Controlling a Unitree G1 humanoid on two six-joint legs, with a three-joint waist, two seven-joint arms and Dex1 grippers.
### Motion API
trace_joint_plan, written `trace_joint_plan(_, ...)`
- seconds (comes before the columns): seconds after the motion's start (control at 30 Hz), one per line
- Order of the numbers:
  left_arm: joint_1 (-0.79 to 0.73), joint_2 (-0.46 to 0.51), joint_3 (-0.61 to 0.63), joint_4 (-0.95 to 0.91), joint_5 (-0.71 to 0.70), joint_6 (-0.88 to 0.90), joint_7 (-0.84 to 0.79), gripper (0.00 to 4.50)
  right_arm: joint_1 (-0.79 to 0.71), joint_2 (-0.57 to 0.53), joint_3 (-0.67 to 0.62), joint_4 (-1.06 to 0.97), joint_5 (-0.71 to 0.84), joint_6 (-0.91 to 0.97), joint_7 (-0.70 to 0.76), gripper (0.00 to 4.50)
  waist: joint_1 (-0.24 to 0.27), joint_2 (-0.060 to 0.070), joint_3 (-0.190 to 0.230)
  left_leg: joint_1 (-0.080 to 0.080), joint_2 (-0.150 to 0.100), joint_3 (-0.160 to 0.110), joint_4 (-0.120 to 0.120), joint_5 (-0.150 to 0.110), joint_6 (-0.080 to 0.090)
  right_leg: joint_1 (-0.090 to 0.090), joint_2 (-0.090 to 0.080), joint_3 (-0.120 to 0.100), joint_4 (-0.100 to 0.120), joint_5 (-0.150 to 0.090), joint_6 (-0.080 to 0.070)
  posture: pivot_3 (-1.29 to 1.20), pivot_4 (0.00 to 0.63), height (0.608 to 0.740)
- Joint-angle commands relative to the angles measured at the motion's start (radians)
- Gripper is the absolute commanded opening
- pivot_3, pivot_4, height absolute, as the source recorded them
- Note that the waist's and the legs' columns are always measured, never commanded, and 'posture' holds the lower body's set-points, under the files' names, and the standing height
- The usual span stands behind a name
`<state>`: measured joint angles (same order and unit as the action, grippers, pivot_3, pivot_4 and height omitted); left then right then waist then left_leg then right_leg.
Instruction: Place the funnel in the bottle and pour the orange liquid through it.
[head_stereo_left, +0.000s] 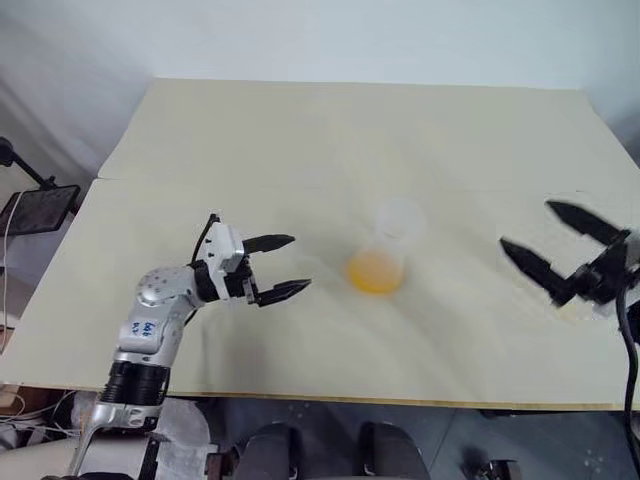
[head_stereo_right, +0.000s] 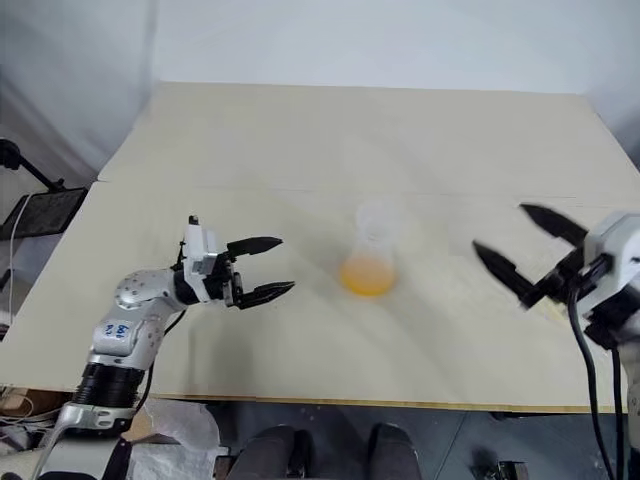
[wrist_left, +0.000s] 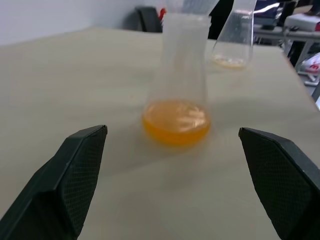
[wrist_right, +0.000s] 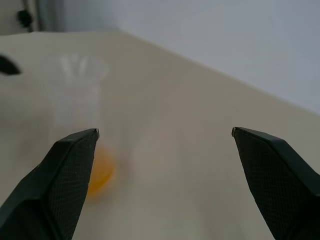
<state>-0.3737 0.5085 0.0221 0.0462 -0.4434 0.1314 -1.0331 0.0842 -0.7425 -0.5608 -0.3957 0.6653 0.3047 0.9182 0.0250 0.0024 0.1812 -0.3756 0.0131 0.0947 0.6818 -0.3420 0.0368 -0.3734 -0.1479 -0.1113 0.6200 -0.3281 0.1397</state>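
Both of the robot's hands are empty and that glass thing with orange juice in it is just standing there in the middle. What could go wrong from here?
Three risks, as guesses:
1. The flask holding the orange liquid stands free on the table; a sideways nudge from the open left gripper could tip it and spill.
2. Its clear wall is hard to see, so the fingers may close off-centre.
3. The open right gripper points toward the same flask; both arms might crowd it.

blue handwritten marks on the left arm (head_stereo_left: 143, 328) are unreadable.
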Motion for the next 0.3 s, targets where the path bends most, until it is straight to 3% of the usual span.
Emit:
trace_joint_plan(0.03,0.049,0.05,0.035,-0.097,-0.008,0.018,0.003,4.5,0.1,-0.022,0.006,-0.033,-0.028,-0.083,0.136,4.46,0.001,0.0,0.0,0.0,0.0,0.0,0.0,0.0,0.0,0.0,0.0,0.0,0.0,0.0,0.0,0.0,0.15,0.74)
trace_joint_plan(0.13,0.094,0.094,0.049,-0.138,-0.01,0.029,-0.007,4.5,0.187,-0.031,0.011,0.009,-0.082,-0.16,0.226,4.46,-0.001,0.0,0.0,0.0,0.0,0.0,0.0,0.0,0.0,0.0,0.0,0.0,-0.001,0.0,0.0,0.0,0.15,0.74)
trace_joint_plan(0.3,0.103,0.105,0.066,-0.153,-0.01,0.031,0.016,4.5,0.205,-0.031,-0.001,0.063,-0.098,-0.214,0.259,4.46,-0.002,0.0,0.0,0.002,0.001,0.001,0.0,0.0,0.0,0.002,0.0,0.001,-0.002,0.0,0.0,0.0,0.15,0.74)
